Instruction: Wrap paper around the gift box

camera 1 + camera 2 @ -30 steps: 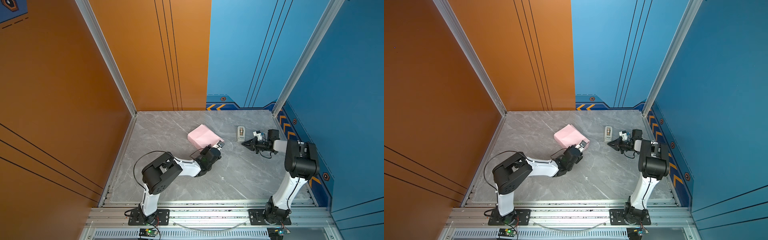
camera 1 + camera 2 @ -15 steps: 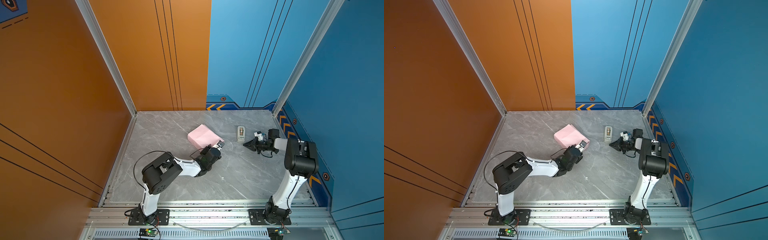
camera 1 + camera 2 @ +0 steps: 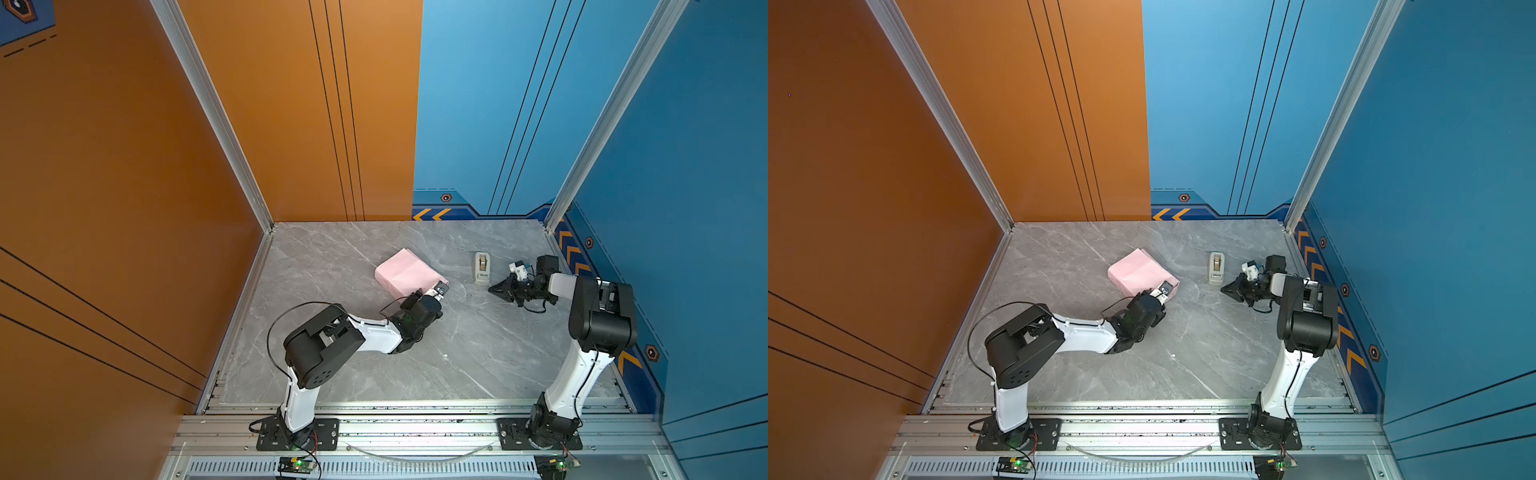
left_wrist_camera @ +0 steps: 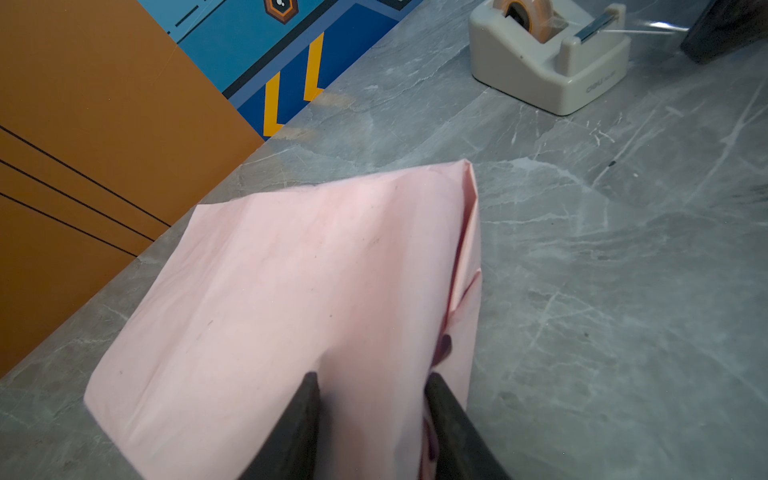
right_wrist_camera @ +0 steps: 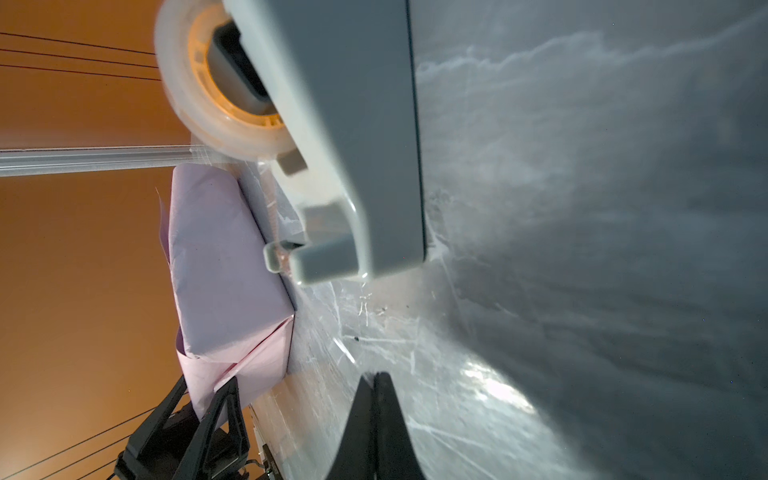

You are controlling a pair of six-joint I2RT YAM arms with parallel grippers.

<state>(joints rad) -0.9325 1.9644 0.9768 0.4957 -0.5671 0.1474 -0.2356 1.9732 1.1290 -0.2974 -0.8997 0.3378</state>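
Paper (image 3: 405,272) was seen at mid-frame in both top views, pink face out, folded into one blocky bundle on the table (image 3: 457,353). No box was visible; it was judged to be inside the bundle, fully covered. Wrapping was judged near done, with taping left.

Left gripper (image 4: 374,386) was set at the bundle's lower-right corner in a top view. Its fingers (image 4: 305,415) were part-closed and pinching the paper across that end, where loose flaps were seen in the left wrist view. The hold was probably there to keep the folds from springing open until tape goes on.

Right gripper (image 3: 494,287) was parked just right of the dispenser (image 3: 482,268), right of centre, tips low at the table. Its fingers (image 5: 376,399) were pressed together. In the left wrist view a thin clear strip seemed to run from the cutter toward it. A tape pull was judged likely, but a pinch on tape could not be confirmed.

Counted: one paper bundle, one dispenser with one roll, two grippers, zero boxes in view.
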